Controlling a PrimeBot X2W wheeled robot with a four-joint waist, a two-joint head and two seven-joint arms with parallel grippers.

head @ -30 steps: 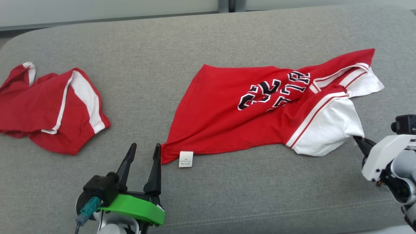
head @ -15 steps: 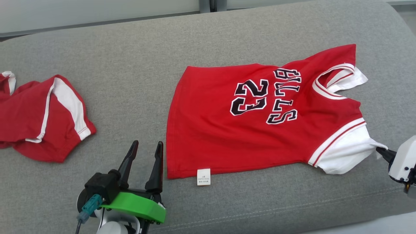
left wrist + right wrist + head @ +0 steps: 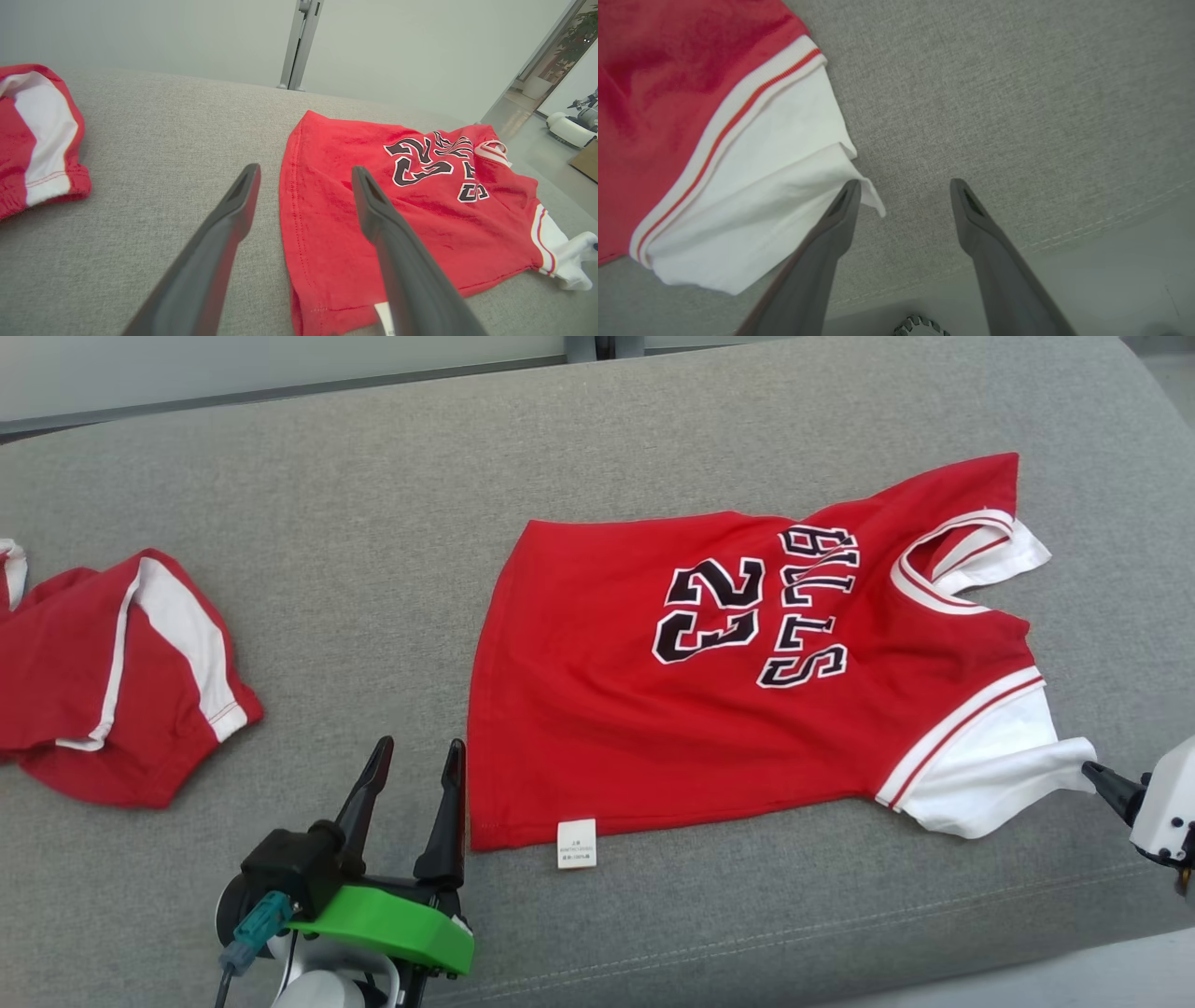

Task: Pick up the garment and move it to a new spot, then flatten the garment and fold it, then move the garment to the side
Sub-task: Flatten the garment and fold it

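The garment is a red jersey with black-and-white lettering and white sleeves, lying spread face up on the grey cushion. My left gripper stands open just left of the jersey's near hem corner; in the left wrist view the hem edge of the garment runs between the fingers of the left gripper. My right gripper sits at the tip of the white sleeve. The right wrist view has the right gripper open, with the sleeve corner loose beside one finger.
A second red-and-white garment lies crumpled at the cushion's far left. A white label sticks out from the jersey's near hem. The cushion's front edge and seam run close below the right gripper. A pale wall rises behind.
The jersey went from bunched to spread flat as its sleeve was drawn right. My right gripper has opened and let go of the white sleeve. The camera shifted right.
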